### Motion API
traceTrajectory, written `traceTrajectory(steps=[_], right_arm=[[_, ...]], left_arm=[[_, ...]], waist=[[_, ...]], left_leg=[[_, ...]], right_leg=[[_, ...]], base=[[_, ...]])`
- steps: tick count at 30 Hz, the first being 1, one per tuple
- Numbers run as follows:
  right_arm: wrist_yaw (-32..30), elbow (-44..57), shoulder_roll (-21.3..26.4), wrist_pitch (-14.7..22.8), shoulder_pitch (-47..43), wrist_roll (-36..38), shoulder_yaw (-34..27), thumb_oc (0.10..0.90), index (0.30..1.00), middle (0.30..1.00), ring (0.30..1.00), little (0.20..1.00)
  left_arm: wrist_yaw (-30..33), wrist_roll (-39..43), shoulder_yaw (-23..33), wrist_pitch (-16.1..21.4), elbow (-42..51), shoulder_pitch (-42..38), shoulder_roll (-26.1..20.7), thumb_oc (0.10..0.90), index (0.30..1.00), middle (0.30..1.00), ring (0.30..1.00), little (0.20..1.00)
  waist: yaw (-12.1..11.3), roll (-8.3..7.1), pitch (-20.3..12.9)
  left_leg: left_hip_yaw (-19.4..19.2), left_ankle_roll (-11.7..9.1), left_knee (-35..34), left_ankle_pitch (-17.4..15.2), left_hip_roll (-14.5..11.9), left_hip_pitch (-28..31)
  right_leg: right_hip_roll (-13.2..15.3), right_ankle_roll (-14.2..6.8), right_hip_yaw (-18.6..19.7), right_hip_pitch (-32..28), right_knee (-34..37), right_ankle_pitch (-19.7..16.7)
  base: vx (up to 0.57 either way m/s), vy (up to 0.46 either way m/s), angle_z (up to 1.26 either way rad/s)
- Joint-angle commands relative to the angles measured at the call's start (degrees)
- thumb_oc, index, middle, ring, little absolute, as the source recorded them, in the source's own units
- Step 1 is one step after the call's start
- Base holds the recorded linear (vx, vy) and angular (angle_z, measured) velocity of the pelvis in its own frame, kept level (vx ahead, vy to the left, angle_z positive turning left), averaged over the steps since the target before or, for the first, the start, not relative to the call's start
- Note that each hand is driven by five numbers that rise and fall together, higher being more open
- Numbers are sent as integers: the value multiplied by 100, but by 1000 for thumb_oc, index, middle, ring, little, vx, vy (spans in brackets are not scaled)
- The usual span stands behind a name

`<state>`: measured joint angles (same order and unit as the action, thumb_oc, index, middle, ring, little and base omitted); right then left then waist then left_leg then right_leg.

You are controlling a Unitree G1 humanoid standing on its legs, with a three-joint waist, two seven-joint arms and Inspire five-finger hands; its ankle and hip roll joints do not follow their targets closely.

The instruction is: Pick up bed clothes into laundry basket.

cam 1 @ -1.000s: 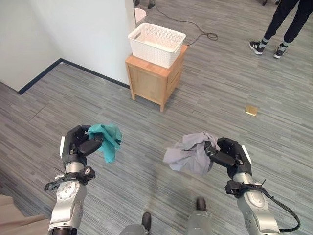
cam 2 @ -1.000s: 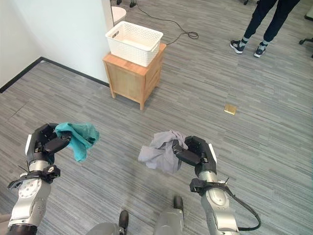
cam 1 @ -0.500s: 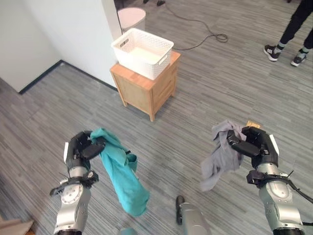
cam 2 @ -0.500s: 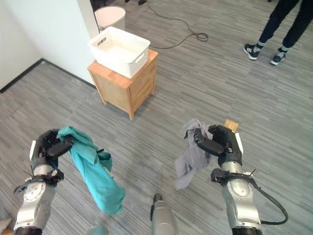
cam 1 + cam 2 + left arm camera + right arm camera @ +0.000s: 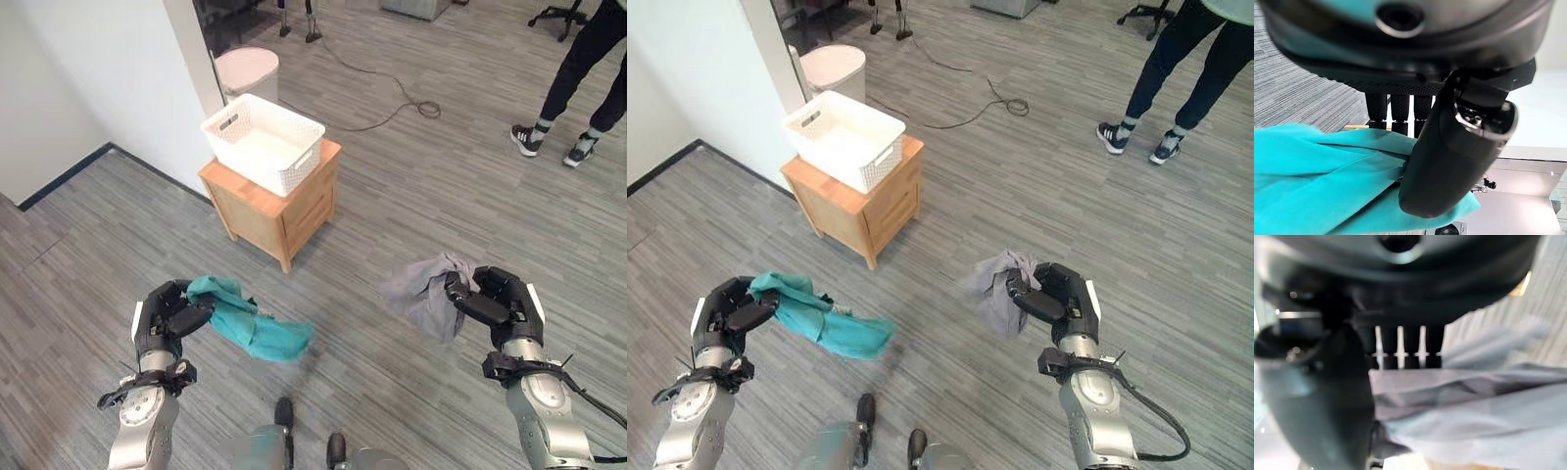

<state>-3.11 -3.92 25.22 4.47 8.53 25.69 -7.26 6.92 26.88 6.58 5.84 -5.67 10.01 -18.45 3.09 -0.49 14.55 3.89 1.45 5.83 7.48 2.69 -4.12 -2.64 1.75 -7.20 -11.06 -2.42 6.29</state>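
Note:
A white laundry basket [image 5: 263,143] stands on a small wooden cabinet [image 5: 272,205] beside the white wall. My left hand [image 5: 167,309] is at the lower left, shut on a teal cloth [image 5: 253,326] that swings out to the right in the air. In the left wrist view the thumb [image 5: 1454,152] presses the teal cloth [image 5: 1327,176] against the fingers. My right hand [image 5: 498,303] is at the lower right, shut on a grey cloth [image 5: 426,291] that hangs bunched to its left. The right wrist view shows the grey cloth [image 5: 1469,406] clamped under the thumb [image 5: 1327,401].
A round white bin [image 5: 246,70] stands behind the cabinet by the wall. A black cord [image 5: 392,98] loops over the grey plank floor further back. A person's legs [image 5: 573,88] in dark trousers stand at the far right.
The view has shifted, so basket and cabinet sit nearer and further left. The teal cloth has swung up to the right instead of hanging down. The grey cloth has bunched up by the right hand.

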Motion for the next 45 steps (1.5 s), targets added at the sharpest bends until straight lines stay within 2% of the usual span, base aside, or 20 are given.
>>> traceTrajectory(steps=[1, 7, 8, 13, 16, 19, 23, 33, 35, 36, 37, 39, 40, 41, 42, 43, 44, 45], right_arm=[[128, 528, 133, 589, -432, -24, -309, 400, 300, 300, 300, 300], [121, 534, 11, 582, -430, -98, -226, 400, 300, 300, 300, 300], [-51, 251, 1, 531, -855, 27, 169, 400, 300, 300, 300, 300], [-79, 183, -39, 533, -812, 58, 75, 400, 300, 300, 300, 300], [-124, 133, 237, 517, -1081, -39, 85, 400, 300, 300, 300, 300], [-234, 117, 621, 530, -1754, -101, 212, 400, 300, 300, 300, 300], [-262, 59, 856, 548, -2489, -31, 542, 400, 300, 300, 300, 300], [-170, 189, 1040, 469, -2670, -242, 587, 400, 300, 300, 300, 300], [-172, 178, 1057, 423, -2491, -366, 450, 400, 300, 300, 300, 300], [-171, 202, 1045, 402, -2397, -400, 376, 400, 300, 300, 300, 300], [-170, 210, 1045, 396, -2389, -402, 372, 400, 300, 300, 300, 300], [-148, 304, 982, 405, -2212, -462, 288, 400, 300, 300, 300, 300], [-143, 321, 931, 413, -2162, -514, 270, 400, 300, 300, 300, 300], [-144, 325, 933, 413, -2164, -518, 271, 400, 300, 300, 300, 300], [-114, 281, 893, 406, -2025, -539, 223, 400, 300, 300, 300, 300], [-82, 295, 894, 406, -1934, -531, 170, 400, 300, 300, 300, 300], [-51, 288, 918, 399, -1854, -508, 104, 400, 300, 300, 300, 300], [-43, 292, 918, 399, -1845, -503, 97, 400, 300, 300, 300, 300]], left_arm=[[-9, -47, 436, 577, 757, -477, -437, 400, 300, 300, 300, 300], [2, -133, 344, 528, 741, -504, -502, 400, 300, 300, 300, 300], [97, 264, -125, 459, 415, -1176, -561, 400, 300, 300, 300, 300], [53, 203, -87, 405, 384, -1094, -598, 400, 300, 300, 300, 300], [197, 229, 120, 473, 488, -1302, -817, 400, 300, 300, 300, 300], [340, 244, 155, 590, 627, -1692, -1045, 400, 300, 300, 300, 300], [449, 220, 72, 657, 618, -1968, -1208, 400, 300, 300, 300, 300], [547, 93, 395, 721, 839, -1796, -1330, 400, 300, 300, 300, 300], [538, 63, 464, 711, 871, -1691, -1319, 400, 300, 300, 300, 300], [541, 57, 475, 699, 853, -1685, -1316, 400, 300, 300, 300, 300], [541, 57, 471, 699, 849, -1687, -1314, 400, 300, 300, 300, 300], [559, 34, 436, 672, 827, -1717, -1314, 400, 300, 300, 300, 300], [557, 31, 382, 657, 835, -1742, -1298, 400, 300, 300, 300, 300], [558, 30, 384, 657, 833, -1746, -1294, 400, 300, 300, 300, 300], [491, -34, 366, 638, 918, -1745, -1299, 400, 300, 300, 300, 300], [476, -34, 364, 640, 946, -1752, -1284, 400, 300, 300, 300, 300], [445, -14, 343, 654, 968, -1802, -1275, 400, 300, 300, 300, 300], [440, -9, 339, 656, 959, -1806, -1278, 400, 300, 300, 300, 300]], waist=[[-115, -165, -488], [-97, -161, -575], [-152, -191, -753], [-148, -146, -787], [-190, -150, -824], [-291, -202, -889], [-401, -269, -913], [-551, -409, -820], [-541, -355, -771], [-495, -313, -711], [-507, -322, -727], [-387, -229, -592], [-299, -133, -418], [-317, -138, -406], [-218, -62, -294], [-130, -70, -281], [5, -123, -279], [11, -89, -297]], left_leg=[[23, -359, -163, -875, -37, 375], [-7, -313, -400, -857, -69, 507], [-526, -640, -185, -848, -847, 377], [-454, -639, -245, -841, -828, 444], [-401, -639, -287, -835, -800, 466], [-328, -634, -332, -851, -750, 466], [-291, -610, -312, -897, -680, 448], [-333, -541, 8, -1107, -448, 235], [-340, -412, 38, -1198, -339, 225], [-309, -327, 51, -1239, -288, 258], [-312, -327, 50, -1302, -281, 276], [-266, -150, 35, -1355, -210, 439], [-248, -22, -51, -1418, -188, 696], [-267, -18, -63, -1420, -182, 710], [-187, 60, -112, -1528, -187, 940], [-136, 61, -158, -1621, -172, 1075], [-60, 41, -217, -1759, -104, 1267], [-45, 41, -245, -1800, -144, 1295]], right_leg=[[624, -622, 476, 600, 406, -356], [638, -664, 564, 664, 442, -364], [1115, -881, 190, 646, 112, -157], [1131, -881, 128, 545, 140, -157], [1164, -908, 78, 545, 119, -182], [1219, -957, 0, 520, 135, -218], [1280, -988, -29, 510, 142, -245], [1502, -1087, -139, 509, 141, -315], [1668, -1180, -42, 706, -403, -319], [1726, -1203, 48, 920, -896, -435], [1739, -1215, 74, 947, -975, -345], [1761, -1156, 292, 1358, -2037, -739], [1765, -1143, 453, 1873, -2780, -1127], [1767, -1147, 487, 1906, -2836, -1114], [1549, -1126, 540, 2354, -3119, -1017], [1403, -1121, 581, 2627, -3055, -918], [1218, -1108, 607, 2948, -2654, -833], [1188, -1110, 579, 2921, -2647, -778]], base=[[17, 41, 40], [26, 44, 1], [-9, 11, -3], [-7, 21, -8], [-11, 29, -1], [-20, 43, 6], [-16, 49, 9], [16, 68, 7], [65, 185, 3], [67, 136, 6], [60, 161, 17], [116, 241, 23], [104, 225, 9], [208, 232, 16], [280, 98, 14], [453, 81, 2], [333, -13, -12], [549, -75, -4]])
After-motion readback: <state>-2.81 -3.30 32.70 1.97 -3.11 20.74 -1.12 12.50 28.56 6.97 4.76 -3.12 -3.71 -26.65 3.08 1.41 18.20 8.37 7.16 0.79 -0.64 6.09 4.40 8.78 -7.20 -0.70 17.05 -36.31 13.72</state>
